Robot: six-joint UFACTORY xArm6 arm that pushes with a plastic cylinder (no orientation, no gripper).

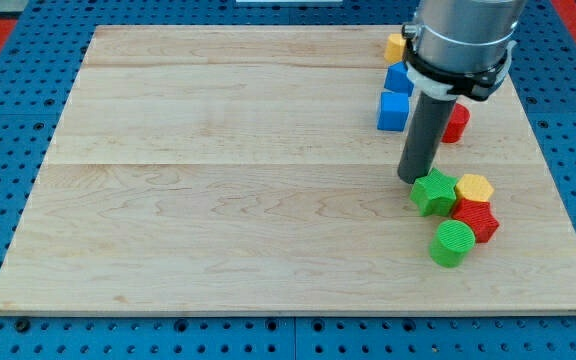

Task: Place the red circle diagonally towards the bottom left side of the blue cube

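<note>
The red circle [456, 122] lies near the view's right edge, partly hidden behind my rod. The blue cube [393, 111] sits just to its left, with the rod between them. My tip [411, 179] rests on the board below the blue cube and below-left of the red circle, right against the upper left side of a green star-shaped block [434, 192].
A second blue block [400, 77] and a yellow block [396, 46] sit above the blue cube. A yellow hexagon [475, 187], a red block [477, 219] and a green cylinder [453, 243] cluster with the green star. The wooden board [218, 180] lies on blue pegboard.
</note>
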